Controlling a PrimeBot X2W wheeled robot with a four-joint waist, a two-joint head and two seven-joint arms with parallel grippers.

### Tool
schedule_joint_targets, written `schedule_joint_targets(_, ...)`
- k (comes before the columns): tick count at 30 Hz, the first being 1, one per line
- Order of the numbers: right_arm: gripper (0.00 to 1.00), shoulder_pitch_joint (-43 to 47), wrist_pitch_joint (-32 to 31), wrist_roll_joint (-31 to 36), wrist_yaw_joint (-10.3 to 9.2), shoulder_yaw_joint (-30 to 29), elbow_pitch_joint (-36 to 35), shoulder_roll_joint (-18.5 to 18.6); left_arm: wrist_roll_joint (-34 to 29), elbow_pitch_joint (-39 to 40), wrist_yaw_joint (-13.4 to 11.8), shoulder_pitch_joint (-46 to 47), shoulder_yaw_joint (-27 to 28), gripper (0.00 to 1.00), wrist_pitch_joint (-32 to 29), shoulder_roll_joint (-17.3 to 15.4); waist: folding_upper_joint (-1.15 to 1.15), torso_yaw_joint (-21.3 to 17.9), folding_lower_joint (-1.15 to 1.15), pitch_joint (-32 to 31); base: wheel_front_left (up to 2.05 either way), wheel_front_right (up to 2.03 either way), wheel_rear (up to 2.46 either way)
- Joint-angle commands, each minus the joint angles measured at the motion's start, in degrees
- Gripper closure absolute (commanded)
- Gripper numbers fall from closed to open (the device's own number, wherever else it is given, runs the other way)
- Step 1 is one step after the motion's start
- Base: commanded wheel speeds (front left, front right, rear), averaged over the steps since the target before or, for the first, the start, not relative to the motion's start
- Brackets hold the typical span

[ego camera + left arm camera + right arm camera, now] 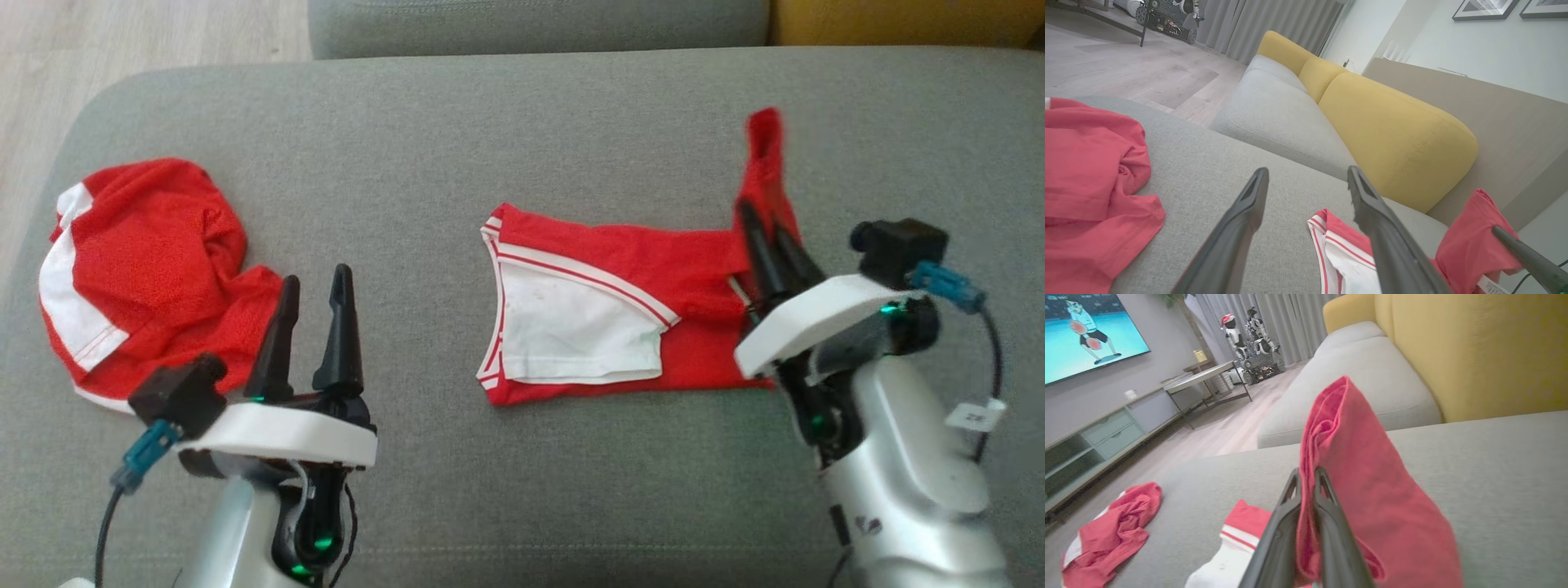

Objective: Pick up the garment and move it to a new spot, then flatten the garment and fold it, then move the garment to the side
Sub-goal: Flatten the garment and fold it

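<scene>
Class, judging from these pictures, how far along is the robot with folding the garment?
Done: the garment lies mostly spread on the cushion. In hand: the right end effector is shut on its raised end; the left end effector hangs open. Left: the fold, then moving it aside. A crumpled garment lies apart, untouched.

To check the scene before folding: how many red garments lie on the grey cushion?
2. The crumpled garment lies at the robot's left, near the left gripper. The flatter garment lies in the middle, its right end lifted by the right gripper.
</scene>
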State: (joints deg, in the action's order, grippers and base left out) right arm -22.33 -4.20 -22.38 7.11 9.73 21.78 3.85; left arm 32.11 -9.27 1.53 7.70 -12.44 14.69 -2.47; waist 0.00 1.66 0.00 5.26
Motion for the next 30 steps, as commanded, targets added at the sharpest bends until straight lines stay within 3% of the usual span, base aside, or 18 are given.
schedule_joint_targets(1,1.0,-1.38,-0.14,-0.88,0.37,2.65,-2.89,-0.91,0.4,2.1,-0.04,1.81,1.21,0.0,0.3,-0.41,0.0,0.49,0.0,0.35,0.0,0.0,0.0)
schedule_joint_targets(13,1.0,-3.51,5.34,-10.83,0.37,13.69,0.88,-0.96,1.25,2.2,-0.13,2.99,0.53,0.0,0.3,-0.41,0.0,4.22,0.0,3.05,0.0,0.0,0.0)
schedule_joint_targets(23,1.0,-6.47,10.06,-16.86,0.37,20.82,11.42,-0.97,2.07,1.59,-0.25,2.99,0.28,0.0,0.3,-0.41,0.0,6.42,0.0,3.0,0.0,0.0,0.0)
schedule_joint_targets(25,0.0,-7.22,10.47,-15.41,0.37,22.38,14.39,-0.97,2.09,1.55,-0.35,3.03,0.38,0.0,0.3,-0.41,0.0,6.47,0.0,2.85,0.0,0.0,0.0)
schedule_joint_targets(30,0.0,-8.19,11.09,-18.82,0.37,26.44,15.25,-0.97,1.82,1.58,-0.51,2.86,1.0,0.0,0.3,-0.41,0.0,5.77,0.0,2.54,0.0,0.0,0.0)
